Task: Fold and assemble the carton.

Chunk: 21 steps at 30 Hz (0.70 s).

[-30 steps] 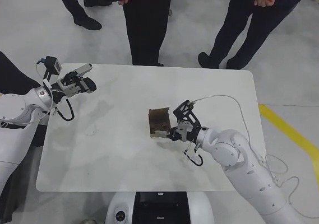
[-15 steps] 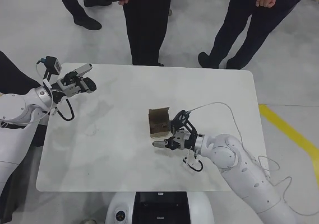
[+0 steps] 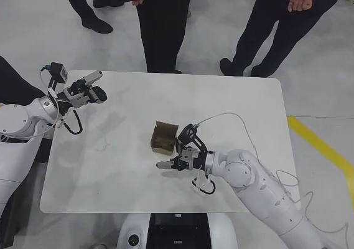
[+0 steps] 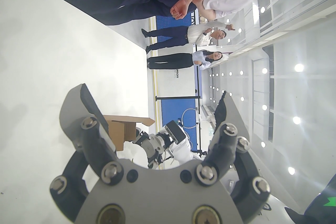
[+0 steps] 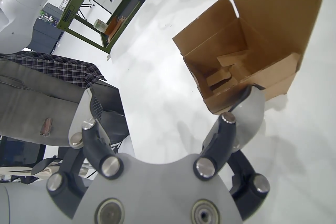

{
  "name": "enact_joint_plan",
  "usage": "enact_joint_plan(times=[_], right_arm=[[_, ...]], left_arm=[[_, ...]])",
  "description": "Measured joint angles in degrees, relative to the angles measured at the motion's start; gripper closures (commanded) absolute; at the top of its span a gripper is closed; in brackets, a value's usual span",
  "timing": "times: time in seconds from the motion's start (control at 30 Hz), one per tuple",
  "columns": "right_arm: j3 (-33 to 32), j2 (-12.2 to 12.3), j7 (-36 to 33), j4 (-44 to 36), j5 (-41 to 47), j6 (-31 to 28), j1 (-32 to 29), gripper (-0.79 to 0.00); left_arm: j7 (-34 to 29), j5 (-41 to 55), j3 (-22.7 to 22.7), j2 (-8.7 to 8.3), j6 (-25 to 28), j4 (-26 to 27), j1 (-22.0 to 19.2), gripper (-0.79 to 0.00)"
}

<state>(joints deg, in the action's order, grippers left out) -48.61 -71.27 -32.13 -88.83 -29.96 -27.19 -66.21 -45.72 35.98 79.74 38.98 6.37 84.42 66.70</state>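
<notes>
The brown cardboard carton [image 3: 163,137] stands on the white table [image 3: 239,99], off to one side of the jaws of the right gripper [image 3: 168,159]. Its top is open. One large flap is raised on the side away from the jaws, and a smaller flap is raised beside it. In the right wrist view the carton [image 5: 249,51] is seen from the open end, with folded inner flaps lying at its bottom. The jaws of the right gripper [image 5: 168,96] are spread wide and nothing is held between them. One fingertip [image 5: 249,100] touches the carton's near rim at a darkened corner. The other finger is well apart from the carton, over the table [image 5: 147,78].

The jaws of the left gripper [image 3: 100,86] are also spread wide and hold nothing. They hang near the table's far left corner, well apart from the carton. In the left wrist view the carton [image 4: 120,130] is seen far ahead of these jaws [image 4: 153,99], partly behind one finger, with the right gripper [image 4: 143,138] just beyond it.

The table top [image 4: 52,38] is matt white with faint grey smudges. The carton sits well inside all four edges, and a broad stretch of surface separates it from the left jaws. Grey floor surrounds the table, and a yellow floor stripe [image 3: 326,149] runs past the right arm's side. A green metal frame [image 5: 86,7] stands beyond the table edge.
</notes>
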Motion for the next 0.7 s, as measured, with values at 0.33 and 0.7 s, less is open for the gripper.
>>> enact_joint_plan(times=[0.33,0.7], right_arm=[[-4.48,1.22,7.29,-1.36,-16.63,-1.6,1.35,-0.785],[2.44,-2.25,11.76,11.95,-15.64,-8.89,14.88,-0.767]], left_arm=[[0.0,0.0,0.0,0.0,0.0,0.0,0.0,-0.785],[0.0,0.0,0.0,0.0,0.0,0.0,0.0,-0.785]])
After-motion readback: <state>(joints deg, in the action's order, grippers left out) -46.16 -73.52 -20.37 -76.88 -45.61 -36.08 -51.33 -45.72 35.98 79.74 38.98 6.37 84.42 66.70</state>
